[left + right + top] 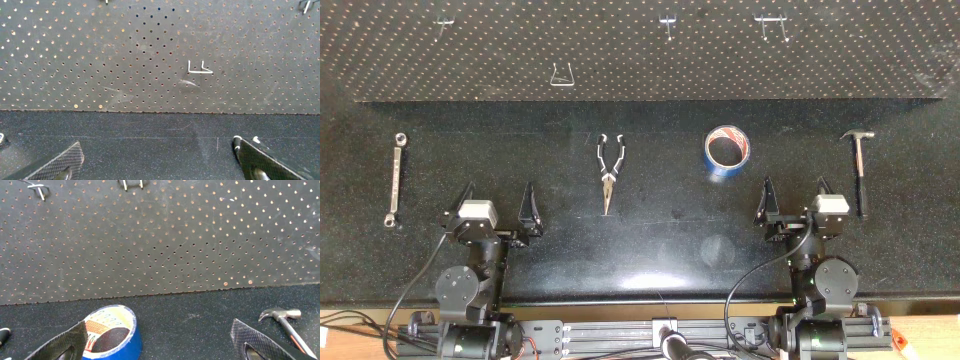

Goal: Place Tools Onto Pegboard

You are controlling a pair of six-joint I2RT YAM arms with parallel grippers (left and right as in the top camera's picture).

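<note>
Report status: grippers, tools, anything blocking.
Left gripper and right gripper: jaws open, nothing held. Wrench, pliers, tape, hammer all on the table, none hung on the pegboard yet. Nothing in the way.

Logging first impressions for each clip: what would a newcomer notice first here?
Four tools lie in a row on the black table: a wrench at the left, pliers in the middle, then a blue tape roll and a hammer at the right. Behind them the pegboard carries bare hooks, and the left gripper and right gripper sit open.
</note>
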